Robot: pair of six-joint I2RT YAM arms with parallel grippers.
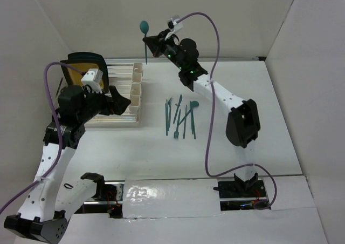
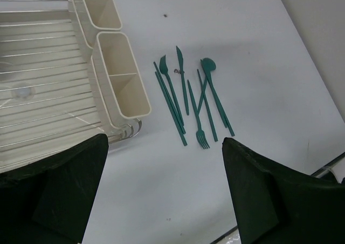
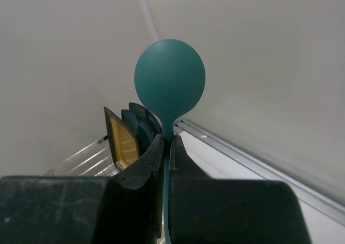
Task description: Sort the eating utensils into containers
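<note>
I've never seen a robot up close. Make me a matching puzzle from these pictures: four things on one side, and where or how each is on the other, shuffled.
Things
1. lone spoon
2. left gripper
3. loose utensils
4. yellow plate

States
A. standing on edge in the dish rack
B. lying on the table
C. pinched in the shut right gripper, bowl up
D. wide open, holding nothing

Pairs: 1-C, 2-D, 3-B, 4-A

White table (image 1: 280, 93), plain white walls (image 1: 259, 17) on three sides, soft even light.
</note>
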